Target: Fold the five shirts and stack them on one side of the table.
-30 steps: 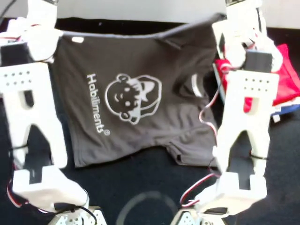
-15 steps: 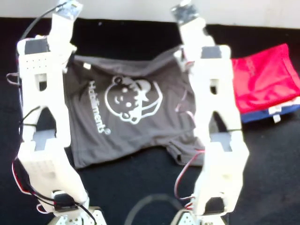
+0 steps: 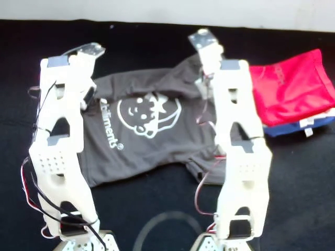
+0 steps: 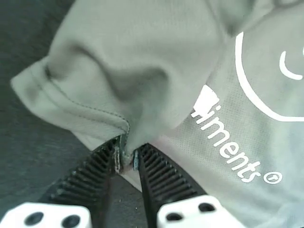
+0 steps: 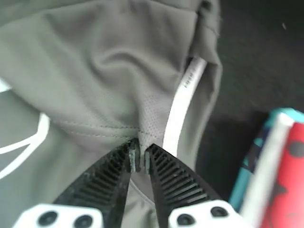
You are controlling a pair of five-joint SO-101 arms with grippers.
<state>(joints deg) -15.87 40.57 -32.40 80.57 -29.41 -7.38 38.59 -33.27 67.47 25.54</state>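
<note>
On the table's (image 3: pixel 293 204) dark cloth, centre, between the two arms: one grey shirt (image 3: pixel 152 130), print side up, partly flat; its far edge is raised and rucked toward the print; near edge flat on the cloth.

Left gripper (image 4: pixel 127 154) closed down to a sliver on a stitched hem corner of the grey shirt; cloth pinched between the ribbed pads (image 4: pixel 156 173), loose folds bunched beyond them. Right gripper (image 5: pixel 140 152) likewise nearly closed, nipping the fabric at a seam just beside the white neck tape (image 5: pixel 183 104).

At the right arm's outer side: a stack (image 3: pixel 282 112); red shirt (image 3: pixel 290 91) folded on top, blue shirt (image 3: pixel 296 127) under it; a pale strip (image 3: pixel 320 114) shows between them at one edge; another garment or only a lining, cannot tell.

Count: two arms; two grippers, both loaded; one grey shirt in hand; two folded shirts certain in the stack, perhaps a third; three shirts sure out of five.

Progress, as I judge it: stack begun on one side, so at least two shirts done; grey shirt at its first fold, not yet laid over or flattened; it has yet to be finished and carried to the stack; any shirts beyond these remain to do.
</note>
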